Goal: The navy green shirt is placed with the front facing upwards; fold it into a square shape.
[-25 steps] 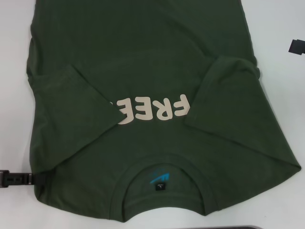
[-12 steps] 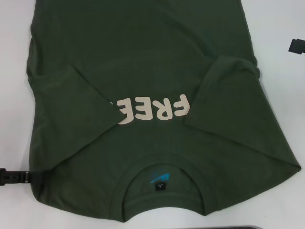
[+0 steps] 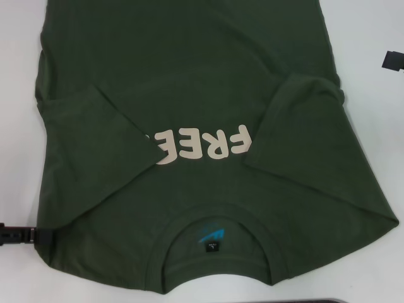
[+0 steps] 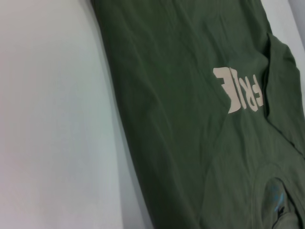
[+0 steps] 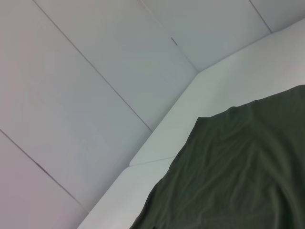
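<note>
White counter (image 3: pixel 372 126), matte and evenly lit, visible along both sides in the head view and as a broad pale band (image 4: pixel 52 119) in the left wrist view. Far edge of the counter (image 5: pixel 190 114) seen in the right wrist view, with a seam between two white sections. Beyond it, pale grey wall panels (image 5: pixel 95 62) divided by thin dark joint lines running diagonally. Soft, diffuse lighting; no hard shadows on any surface.

The shirt (image 3: pixel 189 82) is soft matt cloth, faintly creased, with smooth pale printed letters (image 3: pixel 199 146) and a ribbed collar (image 3: pixel 158 262). The worktop (image 3: pixel 372 126) is smooth matt white.
</note>
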### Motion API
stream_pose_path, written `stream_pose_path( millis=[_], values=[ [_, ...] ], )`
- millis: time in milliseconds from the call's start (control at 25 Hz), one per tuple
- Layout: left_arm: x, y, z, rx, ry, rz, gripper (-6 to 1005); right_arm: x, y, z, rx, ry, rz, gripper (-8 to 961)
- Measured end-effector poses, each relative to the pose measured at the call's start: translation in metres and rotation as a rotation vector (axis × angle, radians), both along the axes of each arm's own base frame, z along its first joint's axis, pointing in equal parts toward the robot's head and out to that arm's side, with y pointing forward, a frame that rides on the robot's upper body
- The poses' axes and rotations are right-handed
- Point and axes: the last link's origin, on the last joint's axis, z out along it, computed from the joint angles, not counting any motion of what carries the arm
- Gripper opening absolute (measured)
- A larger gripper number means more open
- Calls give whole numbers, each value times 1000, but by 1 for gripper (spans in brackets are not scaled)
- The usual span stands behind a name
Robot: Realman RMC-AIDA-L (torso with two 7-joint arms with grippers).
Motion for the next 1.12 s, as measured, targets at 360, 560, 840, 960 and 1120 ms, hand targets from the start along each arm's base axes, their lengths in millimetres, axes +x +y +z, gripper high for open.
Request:
stream_pose_path(
  millis=[360, 560, 840, 960, 1120],
  values=[
    [-1, 1, 0, 0, 8, 0, 519, 0, 0, 0, 0, 2, -1, 837],
    [-2, 1, 3, -1, 15, 4, 518, 0, 0, 0, 0, 2, -1, 838],
    [-4, -1, 3, -20, 29, 14, 519, 0, 0, 0, 0, 2, 0, 838],
    [-3, -1, 2, -26, 30, 13, 519, 0, 0, 0, 0, 2, 0, 838],
    [-3, 1, 0, -28, 34, 10, 518, -1, 1, 0, 0, 2, 2, 837]
  ],
)
